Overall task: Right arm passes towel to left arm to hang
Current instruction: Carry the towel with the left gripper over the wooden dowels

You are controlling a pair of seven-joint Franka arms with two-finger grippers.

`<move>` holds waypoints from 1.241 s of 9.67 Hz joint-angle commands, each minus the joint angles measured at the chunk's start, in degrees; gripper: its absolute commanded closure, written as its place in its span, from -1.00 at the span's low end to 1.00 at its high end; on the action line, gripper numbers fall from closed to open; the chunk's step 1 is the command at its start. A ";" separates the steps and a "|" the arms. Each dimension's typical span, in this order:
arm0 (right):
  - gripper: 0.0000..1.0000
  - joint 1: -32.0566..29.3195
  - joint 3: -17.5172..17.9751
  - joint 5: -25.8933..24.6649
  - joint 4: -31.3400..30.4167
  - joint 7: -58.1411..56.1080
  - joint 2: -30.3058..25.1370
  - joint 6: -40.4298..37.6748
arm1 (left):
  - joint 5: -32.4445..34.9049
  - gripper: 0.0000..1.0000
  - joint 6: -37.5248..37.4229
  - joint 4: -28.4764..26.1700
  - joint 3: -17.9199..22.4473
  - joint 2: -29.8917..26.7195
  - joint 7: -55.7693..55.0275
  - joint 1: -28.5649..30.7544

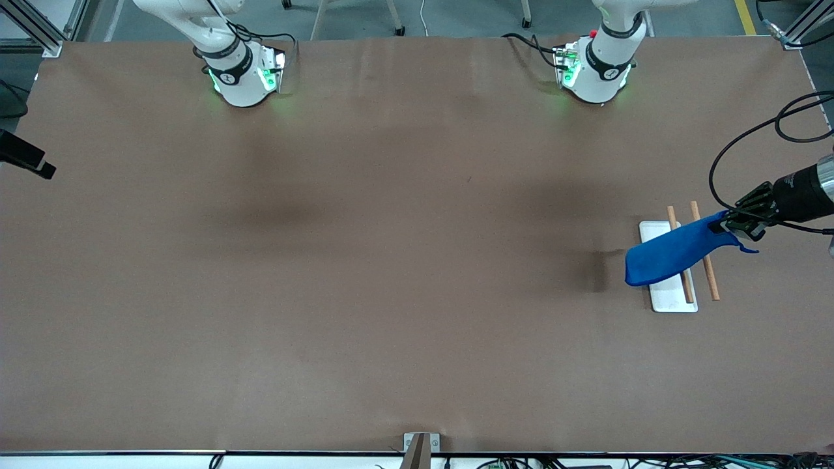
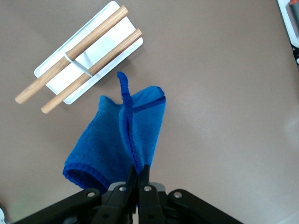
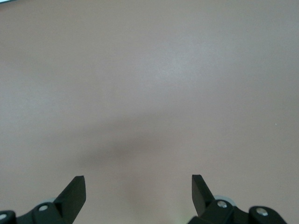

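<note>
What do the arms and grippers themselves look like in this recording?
Both arm bases are glossy white with black joint bands, green status lights and black cabling. The left gripper is black, with skeletal linkage fingers, mounted on a dark cylinder with a silver ring and trailed by a looping black cable. The right gripper shows black angular fingertips with silver pivot pins.

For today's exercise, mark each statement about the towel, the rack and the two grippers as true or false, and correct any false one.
1. The left gripper is shut on the blue towel. True.
2. The towel lies flat on the table. False: it hangs in the air over the white rack.
3. The right gripper is open over bare table. True.
4. The rack holds one wooden rod. False: it holds two.
</note>
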 commanded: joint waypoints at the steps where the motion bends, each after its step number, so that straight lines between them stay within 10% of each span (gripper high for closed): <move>1: -1.00 -0.44 0.69 -1.14 -2.13 0.09 -1.87 1.12 | 0.09 0.99 1.80 -6.16 1.69 -2.62 -1.98 0.50; 6: -1.00 -0.35 0.77 -1.14 -1.95 0.00 -1.69 1.13 | 0.00 0.99 11.28 -15.12 3.02 -7.81 -19.80 0.59; 12: -1.00 -0.71 0.69 -0.70 -1.95 0.09 -1.69 1.48 | -0.43 0.99 15.60 -19.71 7.92 -8.88 -16.44 2.26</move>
